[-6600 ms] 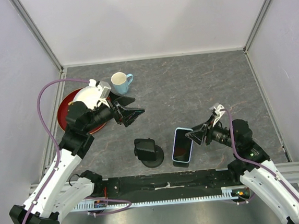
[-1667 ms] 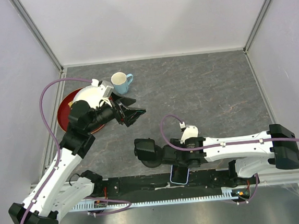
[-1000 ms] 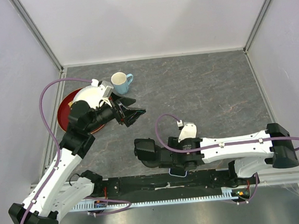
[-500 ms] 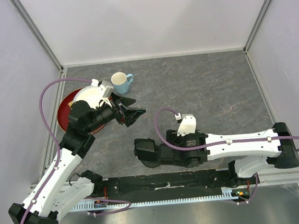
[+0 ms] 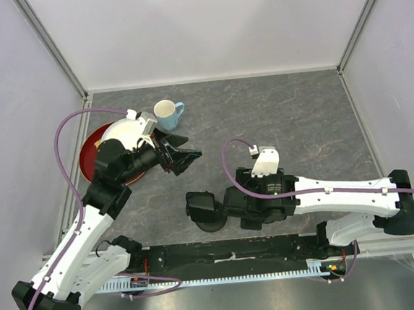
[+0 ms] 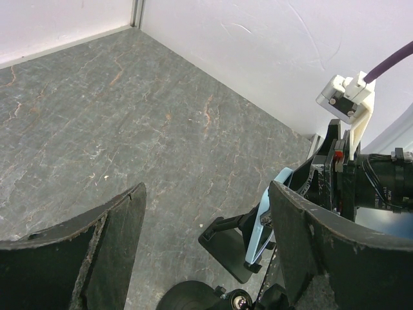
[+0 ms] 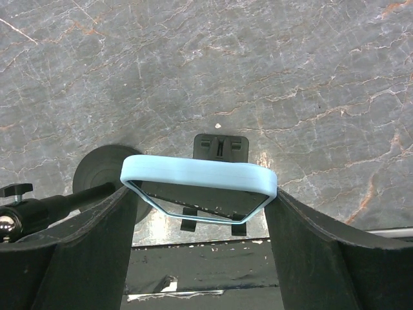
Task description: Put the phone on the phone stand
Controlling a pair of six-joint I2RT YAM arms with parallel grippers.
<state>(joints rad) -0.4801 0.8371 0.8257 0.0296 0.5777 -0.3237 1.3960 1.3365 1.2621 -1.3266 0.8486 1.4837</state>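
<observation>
The phone (image 7: 200, 174), in a light blue case, stands on edge between the fingers of my right gripper (image 7: 200, 194), which is shut on it. It hangs close over the black phone stand's tilted cradle (image 7: 221, 147), its lower edge near the two lip hooks. I cannot tell if it touches. In the left wrist view the phone (image 6: 261, 223) leans beside the cradle (image 6: 235, 248). From above, the right gripper (image 5: 234, 205) hides the phone, next to the stand (image 5: 204, 209). My left gripper (image 5: 185, 157) is open and empty, held above the table behind the stand.
A red plate (image 5: 91, 152) with a white bowl (image 5: 122, 133) on it and a light blue mug (image 5: 166, 115) sit at the back left. Another object's round base (image 7: 103, 177) lies left of the cradle. The black rail (image 5: 201, 253) runs along the near edge.
The phone leaned on the stand. My right gripper has taken it at the stand. The left arm has not moved.
</observation>
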